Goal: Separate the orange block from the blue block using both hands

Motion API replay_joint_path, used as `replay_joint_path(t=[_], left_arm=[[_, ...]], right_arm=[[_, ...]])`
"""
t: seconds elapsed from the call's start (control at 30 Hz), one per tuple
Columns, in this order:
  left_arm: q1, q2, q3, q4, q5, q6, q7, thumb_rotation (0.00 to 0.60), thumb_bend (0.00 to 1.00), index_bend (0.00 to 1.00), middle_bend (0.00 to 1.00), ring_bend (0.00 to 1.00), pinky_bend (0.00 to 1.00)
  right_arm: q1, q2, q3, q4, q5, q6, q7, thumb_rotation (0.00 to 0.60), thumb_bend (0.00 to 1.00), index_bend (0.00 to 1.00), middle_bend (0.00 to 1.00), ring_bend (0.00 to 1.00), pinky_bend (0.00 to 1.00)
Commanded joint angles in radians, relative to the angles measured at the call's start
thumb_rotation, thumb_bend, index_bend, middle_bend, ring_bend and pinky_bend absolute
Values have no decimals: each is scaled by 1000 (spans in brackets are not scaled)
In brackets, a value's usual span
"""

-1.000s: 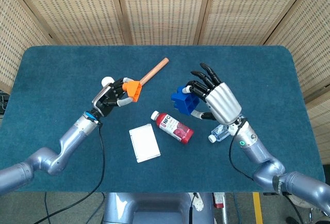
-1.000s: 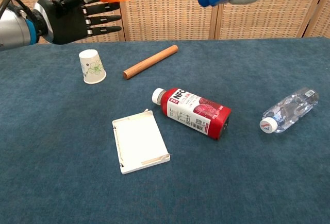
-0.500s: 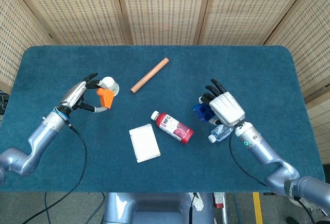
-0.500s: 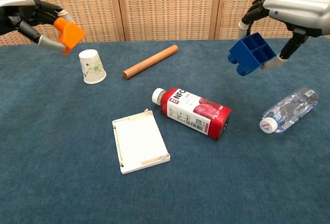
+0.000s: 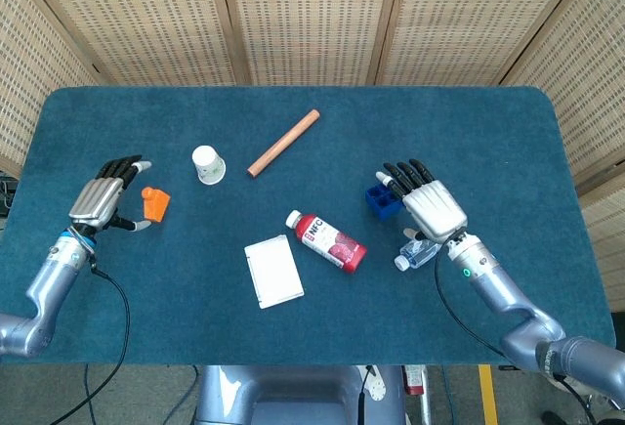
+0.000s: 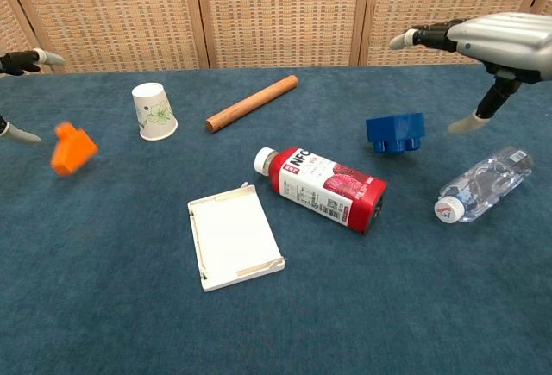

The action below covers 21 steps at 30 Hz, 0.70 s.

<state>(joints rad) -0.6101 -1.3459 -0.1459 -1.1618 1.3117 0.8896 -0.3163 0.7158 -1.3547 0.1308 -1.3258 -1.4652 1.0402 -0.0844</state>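
- Head view: the left arm reaches in from the lower left corner, its left robot hand [image 5: 98, 202] palm down over the counter [image 5: 469, 122] near the left edge, fingers spread and pointing up and to the right.
- The orange block [image 5: 154, 202] lies just beside that hand's fingertips, apart from the palm; nothing is gripped, though whether a fingertip brushes the block cannot be told.
- The right arm comes from the lower right, and the right robot hand [image 5: 430, 206] is also palm down with fingers fanned out, holding nothing.
- The blue block [image 5: 383, 200] is falling to the counter right at the tips of those fingers, to their left; contact cannot be told.
- The two blocks are well apart, one at each side, with a paper cup [image 5: 207, 164], a wooden rod [image 5: 283, 143], a red juice bottle [image 5: 326, 240] and a white flat box [image 5: 273, 271] between them.
- A clear water bottle [image 5: 418, 251] lies partly under the right robot hand's wrist.
- Chest view: only the fingertips of the left robot hand [image 6: 19, 90] show at the left edge, spread, with the orange block [image 6: 72, 148] blurred just to their right, clear of them.
- The right robot hand [image 6: 492, 47] hangs above the counter at the upper right, fingers extended and thumb hanging down, empty.
- The blue block [image 6: 395, 130] is in the air below and left of it, apart from the fingers.
- The clear water bottle [image 6: 483, 184] lies below the hand, the red juice bottle [image 6: 326, 189] at centre.
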Motion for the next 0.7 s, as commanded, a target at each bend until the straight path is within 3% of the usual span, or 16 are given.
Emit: replay_joint_path(t=[0.03,0.3,0.5,0.7], left_arm=[[20,38,-1,-46,17,49,-20,600,46,0,0,0,0],[124,168,16,-189,81,226,-81,600,42,0,0,0,0],[253,262,35,-350,66,379,-101,600,39,0,0,0,0],[394,287,74,-486,60,570,42,600,39,0,0,0,0]], right_arm=[[-40,46,8,-59,-2,68,31,600,0,0,0,0,0],[-197,105,-43,-86,-70,290,183,600,0,0,0,0,0],[-320,132,-90,-59,-100,437,208,600,0,0,0,0,0],[-422,144,-120,-82,-97,533,190,600,0,0,0,0,0]])
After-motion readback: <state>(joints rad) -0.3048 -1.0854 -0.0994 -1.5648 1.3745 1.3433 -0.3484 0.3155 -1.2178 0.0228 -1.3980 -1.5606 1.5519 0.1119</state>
